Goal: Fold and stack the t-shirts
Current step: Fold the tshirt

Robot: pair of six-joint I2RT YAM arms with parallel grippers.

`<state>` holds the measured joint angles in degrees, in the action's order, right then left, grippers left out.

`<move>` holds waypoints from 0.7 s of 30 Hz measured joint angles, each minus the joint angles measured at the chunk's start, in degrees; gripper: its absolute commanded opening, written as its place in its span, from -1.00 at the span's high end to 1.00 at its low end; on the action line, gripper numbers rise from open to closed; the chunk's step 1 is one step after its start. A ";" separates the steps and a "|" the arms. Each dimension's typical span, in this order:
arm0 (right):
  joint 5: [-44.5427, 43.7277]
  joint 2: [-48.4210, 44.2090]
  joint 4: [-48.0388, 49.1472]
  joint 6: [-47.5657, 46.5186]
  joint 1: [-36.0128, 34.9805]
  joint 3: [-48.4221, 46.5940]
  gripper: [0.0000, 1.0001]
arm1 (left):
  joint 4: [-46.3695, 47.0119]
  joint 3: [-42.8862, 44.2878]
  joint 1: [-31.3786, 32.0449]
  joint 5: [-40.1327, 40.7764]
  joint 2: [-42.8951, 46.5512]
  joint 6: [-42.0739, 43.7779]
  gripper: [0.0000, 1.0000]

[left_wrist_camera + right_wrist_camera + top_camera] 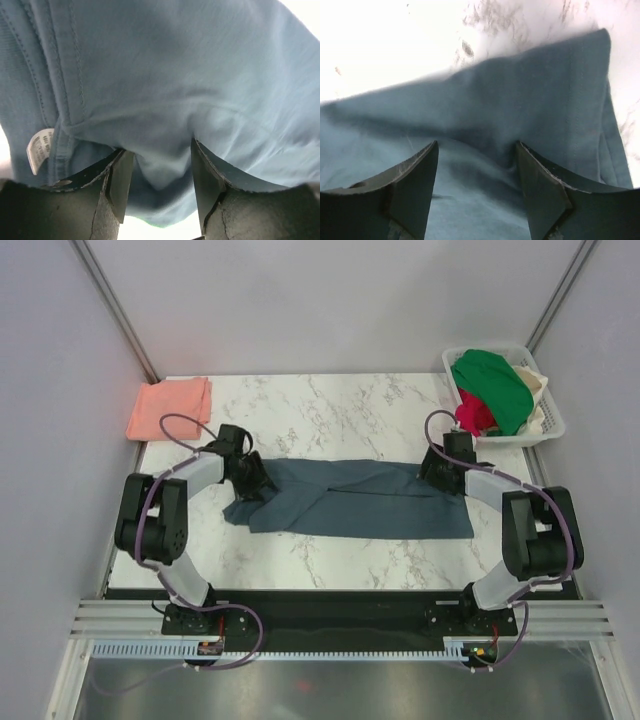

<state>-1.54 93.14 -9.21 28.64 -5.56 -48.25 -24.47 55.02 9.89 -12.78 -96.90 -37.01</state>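
Observation:
The dark slate-blue t-shirt (360, 500) lies in a long folded band across the middle of the marble table (330, 405). My left gripper (250, 478) is at its left end, jaws open, with a fold of the cloth (165, 75) bulging between them (159, 160); a white care label (40, 147) shows at the left. My right gripper (437, 472) is at the shirt's right end, jaws open (477, 150) over the cloth (545, 100). The salmon-pink t-shirt (170, 406) lies folded at the far left corner.
A white basket (553, 428) at the far right corner holds a green garment (495, 385), a red one (472, 412) and a cream one (537, 390). Grey walls enclose the table on three sides.

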 measured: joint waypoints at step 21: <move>-11.43 -10.80 -6.73 36.92 -62.12 -4.81 -0.65 | -8.59 79.21 6.38 -19.30 -51.28 5.29 -0.99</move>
<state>-12.97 82.35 -15.94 65.56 -67.68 -53.06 -33.06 134.23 16.27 -32.08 -148.18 -31.73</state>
